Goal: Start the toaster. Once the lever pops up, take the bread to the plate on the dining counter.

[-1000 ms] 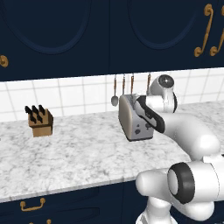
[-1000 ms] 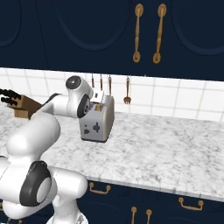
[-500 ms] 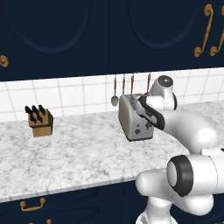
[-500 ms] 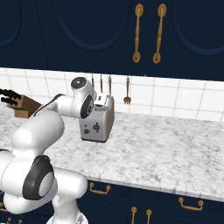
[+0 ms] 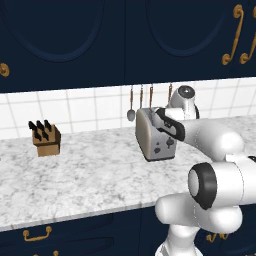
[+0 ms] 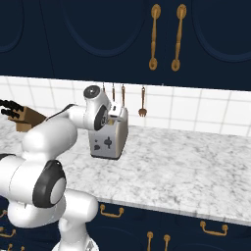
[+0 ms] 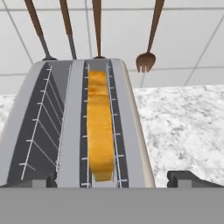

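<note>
Above the toaster (image 7: 74,127) the tool (image 7: 109,177) hangs with its fingers (image 7: 186,177) spread wide, holding nothing. Bread (image 7: 100,127) sits deep in the right slot; the left slot is empty. Behind, utensils (image 7: 151,39) hang close along the tiled wall. Open bench (image 5: 85,170) lies left, toward the knife block (image 5: 46,140), and right. Since a second ago the arm has leaned further over the toaster.

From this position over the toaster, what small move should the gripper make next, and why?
Probably lower straight down over the bread. The open gripper hangs above the toaster, one fingertip on each side of the slot where the slice sits, so descending should bring the fingers around its top edge.
</note>
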Available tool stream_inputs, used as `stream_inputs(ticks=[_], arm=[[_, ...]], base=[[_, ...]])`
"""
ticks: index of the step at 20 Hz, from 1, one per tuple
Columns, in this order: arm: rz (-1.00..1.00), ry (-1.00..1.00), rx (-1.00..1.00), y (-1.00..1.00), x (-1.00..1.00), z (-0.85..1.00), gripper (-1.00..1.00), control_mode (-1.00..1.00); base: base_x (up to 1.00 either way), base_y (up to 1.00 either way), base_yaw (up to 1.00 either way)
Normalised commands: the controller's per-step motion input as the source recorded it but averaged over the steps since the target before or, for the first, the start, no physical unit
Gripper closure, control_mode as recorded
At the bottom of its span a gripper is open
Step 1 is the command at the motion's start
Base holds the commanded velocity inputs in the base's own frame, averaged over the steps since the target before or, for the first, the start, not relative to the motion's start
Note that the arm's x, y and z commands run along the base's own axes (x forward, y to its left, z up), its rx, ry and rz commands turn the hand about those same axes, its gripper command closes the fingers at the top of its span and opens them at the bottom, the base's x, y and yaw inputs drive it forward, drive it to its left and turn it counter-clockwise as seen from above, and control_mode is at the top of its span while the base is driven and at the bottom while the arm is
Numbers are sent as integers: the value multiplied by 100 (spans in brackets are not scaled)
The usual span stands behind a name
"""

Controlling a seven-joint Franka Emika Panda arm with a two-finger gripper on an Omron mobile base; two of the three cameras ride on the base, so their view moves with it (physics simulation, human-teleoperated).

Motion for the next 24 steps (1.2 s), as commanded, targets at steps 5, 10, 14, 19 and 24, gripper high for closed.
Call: stream_inputs(ticks=[5,10,14,19,24], arm=[[0,0,0,0,15,0,-100,-100],[0,0,0,5,26,-1,-100,-100],[0,0,0,8,5,-11,-100,-100],[0,0,0,2,5,-10,-100,-100],[0,0,0,0,0,-6,-100,-100]], base=[[0,0,0],[0,0,0],[0,0,0],[0,0,0],[0,0,0]])
